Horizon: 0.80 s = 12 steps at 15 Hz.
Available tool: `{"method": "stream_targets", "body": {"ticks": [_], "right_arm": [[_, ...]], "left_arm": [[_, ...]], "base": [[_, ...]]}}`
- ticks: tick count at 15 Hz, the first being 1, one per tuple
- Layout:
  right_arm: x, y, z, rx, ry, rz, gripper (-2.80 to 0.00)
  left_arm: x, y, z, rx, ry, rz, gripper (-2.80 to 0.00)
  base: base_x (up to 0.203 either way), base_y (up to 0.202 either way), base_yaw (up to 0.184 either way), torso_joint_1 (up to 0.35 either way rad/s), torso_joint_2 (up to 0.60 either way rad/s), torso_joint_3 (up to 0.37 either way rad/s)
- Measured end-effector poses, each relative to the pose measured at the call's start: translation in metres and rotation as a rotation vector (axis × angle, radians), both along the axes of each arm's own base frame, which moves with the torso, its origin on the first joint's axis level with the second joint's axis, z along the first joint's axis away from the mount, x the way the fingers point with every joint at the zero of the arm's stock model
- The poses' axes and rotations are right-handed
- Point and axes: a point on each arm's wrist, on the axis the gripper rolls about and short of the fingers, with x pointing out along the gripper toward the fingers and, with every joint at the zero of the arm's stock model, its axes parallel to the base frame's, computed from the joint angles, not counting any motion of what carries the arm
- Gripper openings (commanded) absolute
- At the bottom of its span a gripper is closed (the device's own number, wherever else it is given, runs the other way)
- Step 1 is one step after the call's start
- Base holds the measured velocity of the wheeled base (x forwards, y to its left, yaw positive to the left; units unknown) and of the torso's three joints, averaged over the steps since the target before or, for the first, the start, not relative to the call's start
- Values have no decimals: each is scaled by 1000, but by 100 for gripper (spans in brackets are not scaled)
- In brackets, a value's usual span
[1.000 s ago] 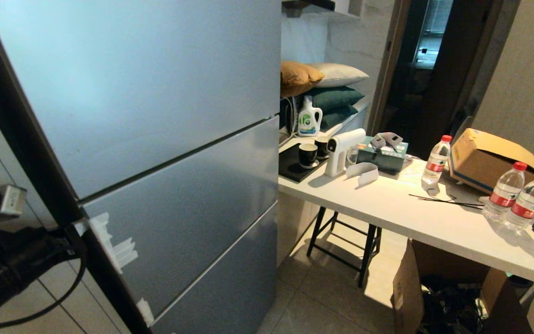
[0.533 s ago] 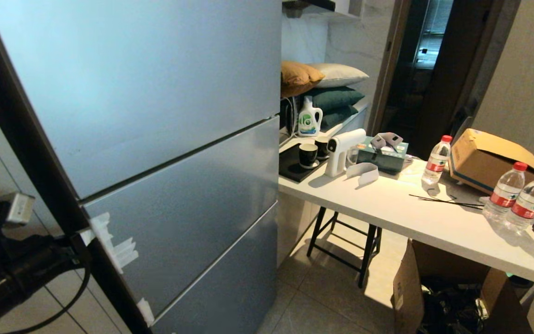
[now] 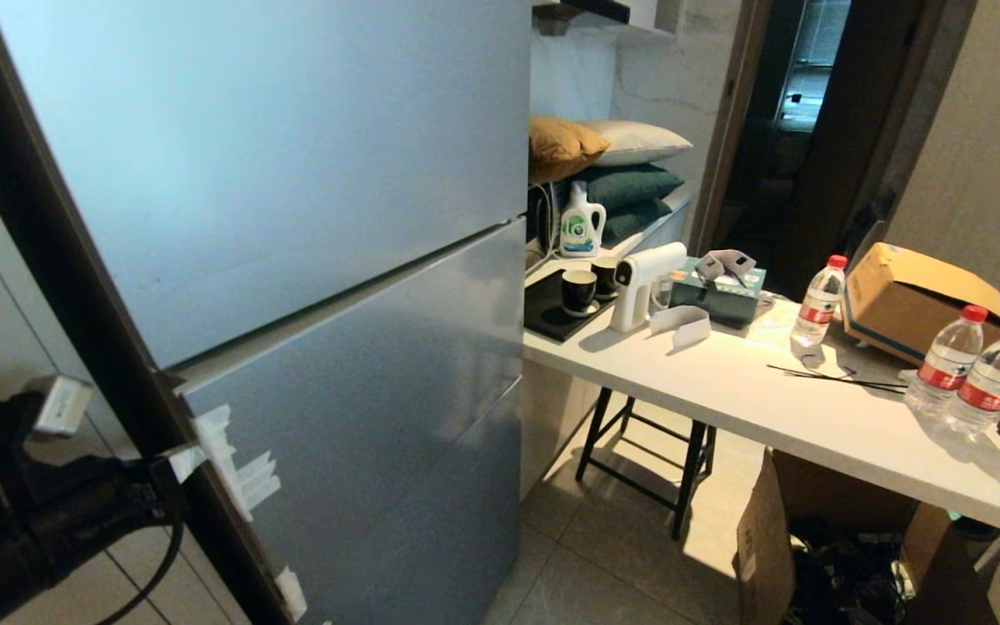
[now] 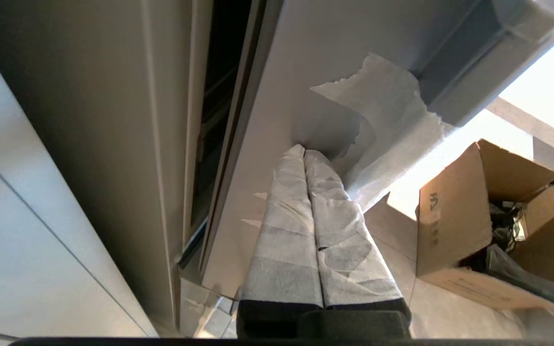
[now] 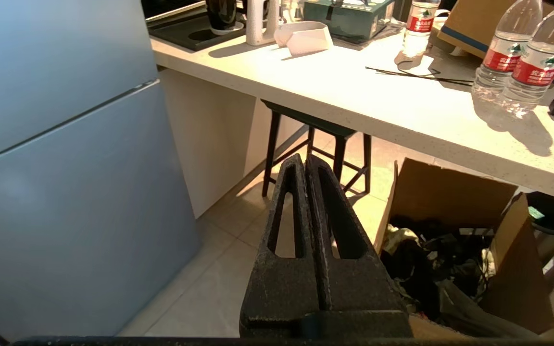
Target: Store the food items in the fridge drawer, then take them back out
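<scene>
I'm looking at a cardboard box (image 3: 821, 538) on the floor at four o'clock, under the white table (image 3: 778, 408), stuffed with dark tangled clutter; a second cardboard box (image 3: 917, 295) sits on top at two o'clock, contents hidden. The fridge drawer (image 3: 361, 417), a silver-grey panel, juts slightly out from the door above, a dark gap showing along its side; torn white tape (image 3: 235, 464) marks its edge. My left gripper (image 4: 304, 154), paper-wrapped fingers pressed together, touches that edge at eight o'clock. My right gripper (image 5: 304, 166) hangs closed and empty. Potato and pepper: I can't see them.
</scene>
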Motion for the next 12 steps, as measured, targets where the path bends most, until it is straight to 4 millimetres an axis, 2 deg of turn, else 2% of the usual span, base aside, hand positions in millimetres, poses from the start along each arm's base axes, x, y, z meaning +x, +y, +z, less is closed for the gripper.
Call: {"method": "stream_targets", "body": {"ticks": [8, 12], "right_arm": [[0, 0, 0, -5, 0, 2, -280], [0, 0, 0, -5, 0, 2, -280]], "left_arm": [[-17, -18, 0, -20, -44, -168, -280], [-41, -28, 0, -51, -65, -338, -280]], "base": [[0, 0, 0, 0, 0, 0], [0, 0, 0, 0, 0, 0]]}}
